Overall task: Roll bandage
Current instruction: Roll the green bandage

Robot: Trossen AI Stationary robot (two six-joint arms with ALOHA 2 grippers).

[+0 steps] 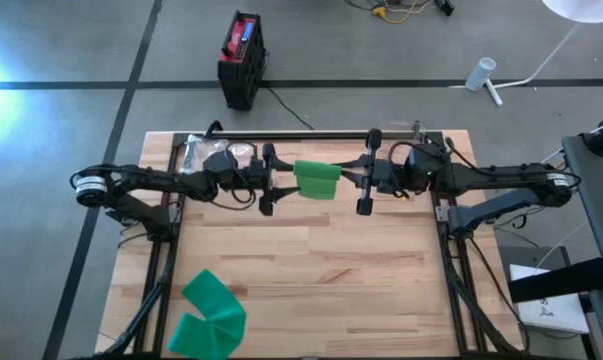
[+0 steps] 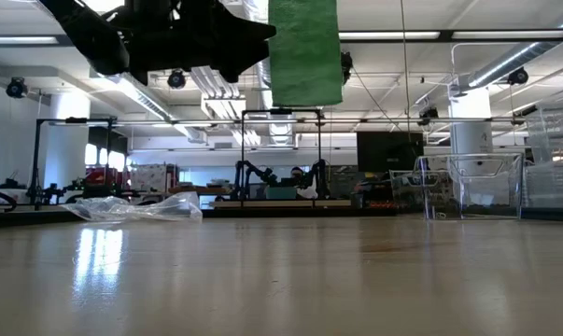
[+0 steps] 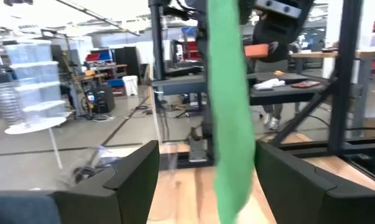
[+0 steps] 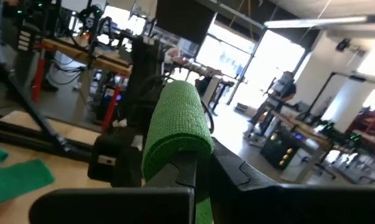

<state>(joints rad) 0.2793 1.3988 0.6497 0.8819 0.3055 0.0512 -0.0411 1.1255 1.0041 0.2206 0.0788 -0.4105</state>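
The right gripper [image 1: 362,178] had its jaws clenched on the green bandage [image 1: 317,180], held high above the counter [image 1: 311,270] near its far edge. The left gripper [image 1: 268,180] stood released beside it. More green bandage strip [image 1: 209,312] lay at the near-left corner.

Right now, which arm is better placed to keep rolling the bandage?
Probably right: the right hand is shut on the green bandage, held up off the table. The left hand is open around its hanging tail.

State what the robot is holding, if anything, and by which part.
The right gripper grips the green woven bandage roll by its rolled end; the left gripper straddles its hanging tail, open.
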